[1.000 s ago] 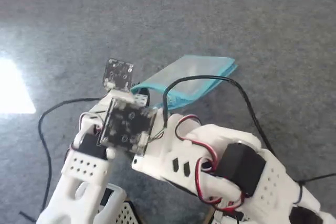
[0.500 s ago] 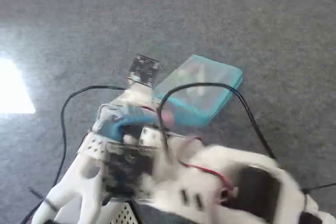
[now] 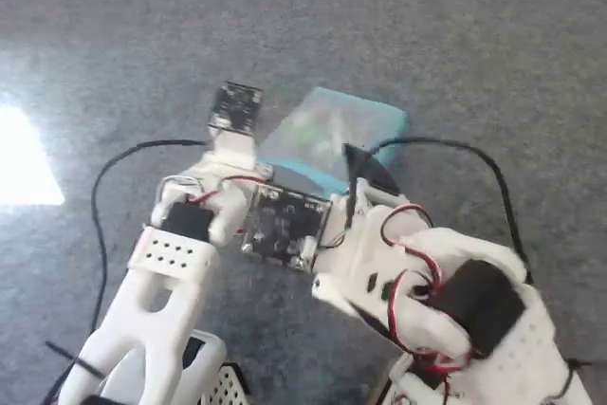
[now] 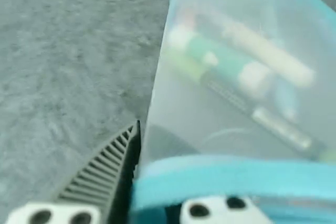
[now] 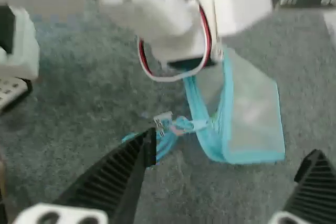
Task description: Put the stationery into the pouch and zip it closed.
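Since the turquoise-edged translucent pouch (image 3: pixel 327 135) is thin, limp film with a fabric zip band, it will probably sag, wrinkle and slide on the grey felt-like desk (image 3: pixel 493 54) unless one end is pinned while the zip is drawn. It is held up by one end, tilted off the desk, just ahead of both arms. The white and green marker pens and slim pen that make up the stationery (image 4: pixel 236 59) already lie inside it, against the clear wall. They look light and loose, so they may roll if the pouch is tipped.

The left tool (image 4: pixel 157 182) appears nearly closed, pinching the turquoise band at one end of the pouch, which gives the needed anchor. The right tool (image 5: pixel 231 150) hangs above the pouch with its jaws spread wide and nothing in them. The small metal zip pull (image 5: pixel 164 123) is below them, close to one ribbed finger. That pull is the place to grip. It is tiny and likely slippery, and the band beside it looks slack and twisted, so a square, firm pinch would be wanted.

Room is tight. The white left arm with red wiring (image 5: pixel 157 14) sits close over the pouch's held end. A black cable (image 3: pixel 446 144) arcs beside the pouch's corner and could snag.
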You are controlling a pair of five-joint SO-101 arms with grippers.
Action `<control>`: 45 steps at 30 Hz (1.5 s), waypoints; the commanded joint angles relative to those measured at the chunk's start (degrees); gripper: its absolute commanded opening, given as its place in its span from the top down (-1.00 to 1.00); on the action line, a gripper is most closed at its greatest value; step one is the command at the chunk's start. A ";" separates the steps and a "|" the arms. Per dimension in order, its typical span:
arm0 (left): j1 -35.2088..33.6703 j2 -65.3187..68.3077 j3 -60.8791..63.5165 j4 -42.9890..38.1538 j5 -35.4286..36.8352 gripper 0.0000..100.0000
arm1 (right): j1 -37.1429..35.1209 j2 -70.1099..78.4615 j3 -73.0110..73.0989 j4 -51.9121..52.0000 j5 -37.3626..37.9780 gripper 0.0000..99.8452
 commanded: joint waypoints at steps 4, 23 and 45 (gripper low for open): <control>-3.60 0.09 -5.49 3.60 -0.09 0.98 | 10.59 -14.99 35.43 -21.85 2.81 0.15; -2.11 0.09 -5.14 3.52 -0.09 0.98 | 11.12 -11.74 45.01 -41.27 -0.18 0.40; 0.18 0.18 -4.09 3.25 -0.09 0.98 | 11.38 -5.76 37.01 -37.23 4.84 0.92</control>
